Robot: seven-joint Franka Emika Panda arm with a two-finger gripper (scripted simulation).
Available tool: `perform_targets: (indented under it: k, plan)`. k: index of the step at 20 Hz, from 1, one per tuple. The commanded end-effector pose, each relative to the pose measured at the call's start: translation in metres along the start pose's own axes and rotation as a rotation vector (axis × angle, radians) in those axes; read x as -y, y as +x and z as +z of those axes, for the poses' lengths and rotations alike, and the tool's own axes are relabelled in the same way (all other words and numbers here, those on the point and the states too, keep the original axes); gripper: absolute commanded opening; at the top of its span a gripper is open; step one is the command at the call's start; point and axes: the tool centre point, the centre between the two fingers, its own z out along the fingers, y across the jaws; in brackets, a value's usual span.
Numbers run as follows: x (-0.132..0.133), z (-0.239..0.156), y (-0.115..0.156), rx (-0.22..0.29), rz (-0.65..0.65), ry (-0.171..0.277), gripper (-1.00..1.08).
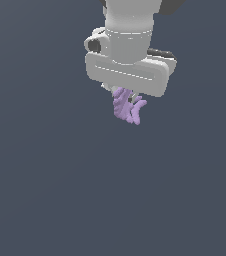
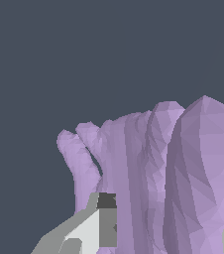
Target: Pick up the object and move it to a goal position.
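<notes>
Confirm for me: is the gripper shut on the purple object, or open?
Shut on it. The purple object hangs directly under the gripper, and the wrist view shows a finger pressed against its side.

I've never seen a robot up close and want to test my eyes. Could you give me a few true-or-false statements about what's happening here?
1. The gripper has a pale purple object between its fingers. True.
2. The object is a smooth ball. False: it is lumpy, with ridged, finger-like lobes.
3. The object hangs below the white gripper body. True.
4. The gripper is black and orange. False: it is white and grey.
</notes>
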Motion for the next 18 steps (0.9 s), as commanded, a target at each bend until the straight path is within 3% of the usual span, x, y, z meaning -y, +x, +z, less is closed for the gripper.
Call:
perform_targets:
  k: [1, 9, 18]
  plan:
    - [0.0, -0.018, 0.005, 0.002, 0.0, -0.001, -1.0]
    - [0.001, -0.053, 0.016, 0.002, 0.0, -0.001, -1.0]
    - [0.002, -0.067, 0.021, 0.002, 0.0, -0.001, -1.0]
